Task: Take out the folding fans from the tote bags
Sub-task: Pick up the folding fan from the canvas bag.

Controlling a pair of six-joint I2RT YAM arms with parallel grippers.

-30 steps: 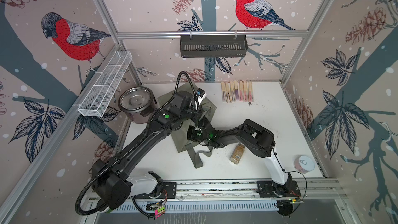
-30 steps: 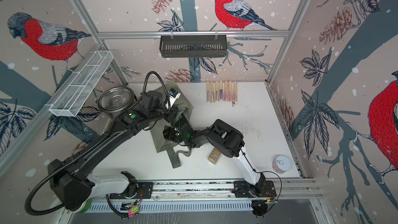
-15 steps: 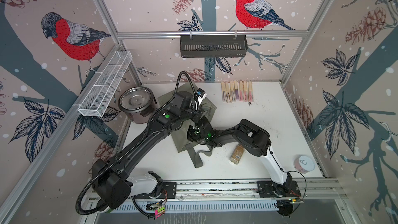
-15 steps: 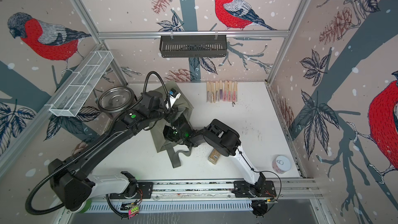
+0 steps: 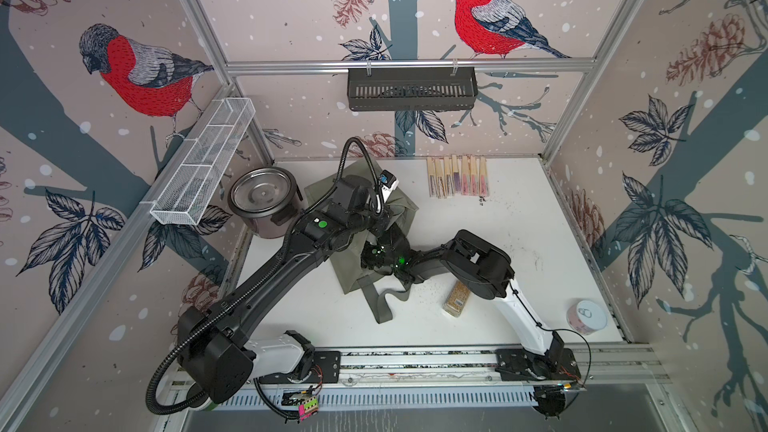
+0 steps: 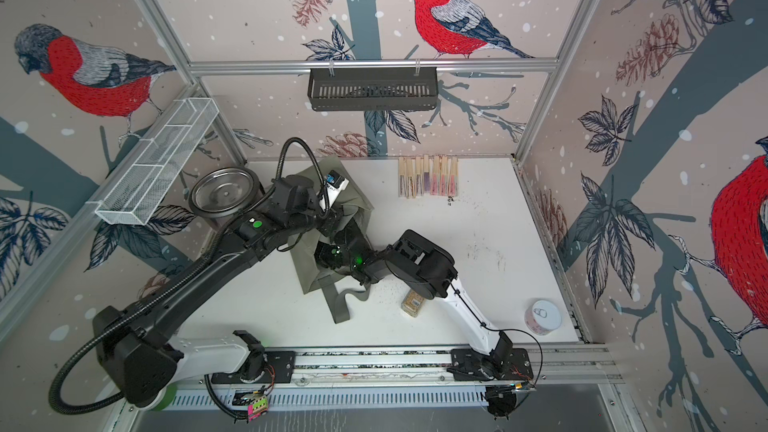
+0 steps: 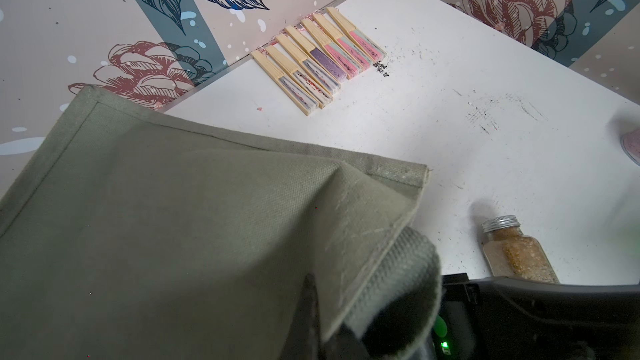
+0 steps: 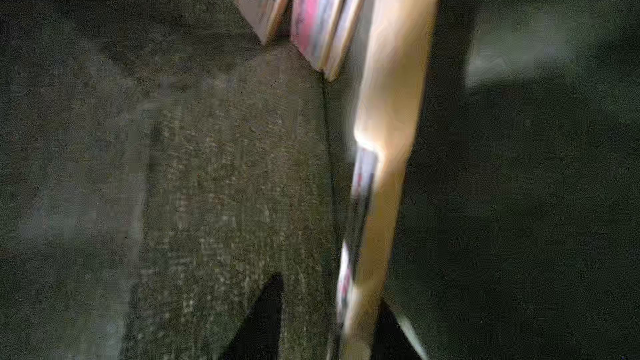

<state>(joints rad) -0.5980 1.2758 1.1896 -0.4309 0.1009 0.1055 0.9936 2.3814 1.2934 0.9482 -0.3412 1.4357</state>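
Note:
The olive-grey tote bag (image 5: 348, 276) (image 6: 307, 276) lies left of the table's middle. My left gripper (image 7: 322, 306) is shut on its upper rim, holding the fabric (image 7: 173, 219) up. My right gripper (image 8: 329, 299) is inside the bag, open. A bamboo folding fan (image 8: 394, 81) runs between its fingertips, close against one of them. Two more fans (image 8: 322, 12) lie deeper in the bag. In both top views the bag and wrist hide the right jaws. Several fans (image 5: 457, 178) (image 6: 428, 178) (image 7: 318, 57) lie in a row at the back wall.
A steel pot (image 5: 262, 197) stands left of the bag. A glass spice jar (image 5: 456, 299) (image 7: 516, 254) lies by the right elbow. A pink can (image 5: 587, 315) stands front right. The bag's straps (image 5: 382, 301) trail forward. Wire basket (image 5: 203, 168) and black basket (image 5: 411, 89) hang above.
My right arm has pushed a little further left into the bag. The left arm still holds the rim in the same place.

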